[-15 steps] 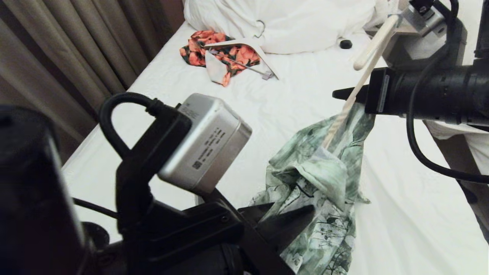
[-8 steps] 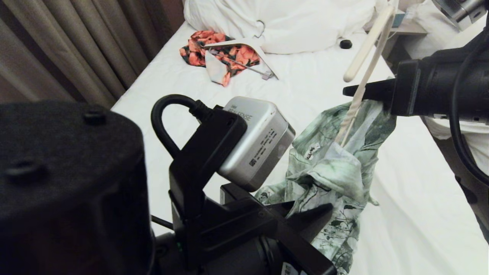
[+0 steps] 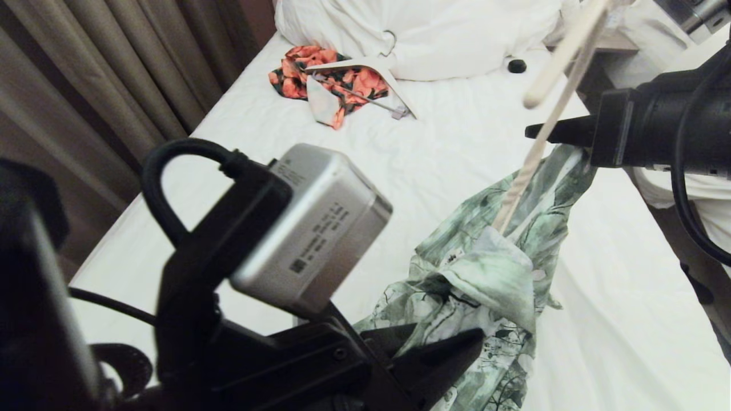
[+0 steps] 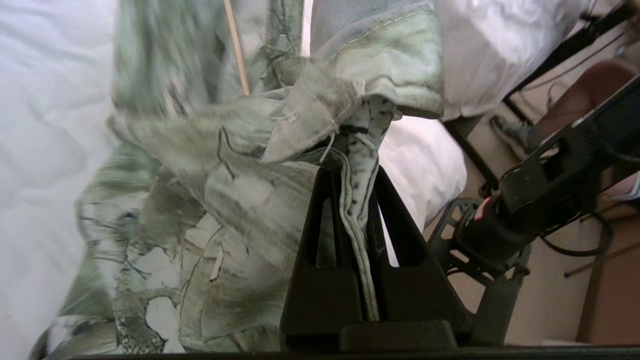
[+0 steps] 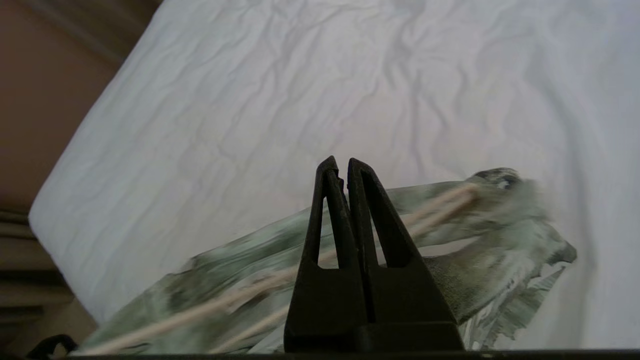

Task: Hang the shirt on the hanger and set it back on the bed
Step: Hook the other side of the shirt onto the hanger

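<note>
The green-and-white shirt (image 3: 485, 268) hangs stretched above the bed (image 3: 428, 148) between my two grippers. My left gripper (image 3: 477, 339) is low and close to me, shut on a folded hem of the shirt (image 4: 240, 165); the fabric runs between its jaws (image 4: 352, 172). The cream hanger (image 3: 534, 160) slants up out of the shirt's collar and crosses my right gripper (image 3: 530, 132). In the right wrist view that gripper (image 5: 342, 162) is shut on something too thin to make out between its jaws. The hanger's rods (image 5: 440, 205) and the shirt (image 5: 500, 235) pass behind its fingers.
An orange-red floral garment (image 3: 325, 77) with a wide white hanger (image 3: 365, 65) lies near the pillows (image 3: 422, 34). A small black round thing (image 3: 517, 65) sits beside them. Curtains (image 3: 114, 74) line the bed's left side. Another bed (image 3: 679, 194) stands to the right.
My right gripper has moved right and slightly up, taking the hanger and the shirt's top with it. The left arm swung in and back out, and the shirt now hangs more stretched.
</note>
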`<state>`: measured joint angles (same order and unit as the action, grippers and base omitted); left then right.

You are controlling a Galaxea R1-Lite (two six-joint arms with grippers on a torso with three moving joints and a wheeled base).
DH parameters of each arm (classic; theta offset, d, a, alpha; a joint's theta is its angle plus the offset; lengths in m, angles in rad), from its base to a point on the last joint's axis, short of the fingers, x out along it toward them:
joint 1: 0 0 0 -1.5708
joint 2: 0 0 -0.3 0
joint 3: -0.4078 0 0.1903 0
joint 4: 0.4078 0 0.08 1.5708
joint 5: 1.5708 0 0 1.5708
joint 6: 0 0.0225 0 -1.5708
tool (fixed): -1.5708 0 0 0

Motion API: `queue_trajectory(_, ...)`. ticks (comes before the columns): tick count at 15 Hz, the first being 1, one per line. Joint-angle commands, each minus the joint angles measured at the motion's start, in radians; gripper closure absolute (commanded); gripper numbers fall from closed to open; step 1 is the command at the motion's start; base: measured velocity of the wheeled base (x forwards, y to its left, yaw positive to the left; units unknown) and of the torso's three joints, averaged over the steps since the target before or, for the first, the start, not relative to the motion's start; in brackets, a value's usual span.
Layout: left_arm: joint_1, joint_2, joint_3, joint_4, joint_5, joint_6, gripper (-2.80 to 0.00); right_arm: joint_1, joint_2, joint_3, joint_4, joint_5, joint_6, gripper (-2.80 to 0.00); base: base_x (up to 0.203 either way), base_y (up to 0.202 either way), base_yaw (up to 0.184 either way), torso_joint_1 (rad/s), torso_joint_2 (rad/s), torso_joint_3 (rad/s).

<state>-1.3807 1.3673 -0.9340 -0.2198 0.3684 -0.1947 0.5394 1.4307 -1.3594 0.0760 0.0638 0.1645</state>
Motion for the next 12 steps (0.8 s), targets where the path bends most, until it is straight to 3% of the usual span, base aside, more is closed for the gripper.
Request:
queue_trajectory(1,-0.006,-0.079,0.005,-0.001,0.017,-0.002,0.00,-0.018,0.020,0.002,0.001,0.001,0.001,0.00,0.000,0.000,0.000,0.000,0.00,0.000)
queue_trajectory(6,-0.062,-0.148,0.052,0.045,0.026,-0.027,0.00,-0.048,0.068,-0.020,-0.010,-0.001,-0.027,0.00,0.000,0.000,0.000,0.000,0.00,0.000)
queue_trajectory(12,-0.100,-0.084,0.085,0.036,0.020,-0.049,0.00,-0.042,0.073,-0.029,-0.008,0.002,-0.033,0.00,0.000,0.000,0.000,0.000,0.00,0.000)
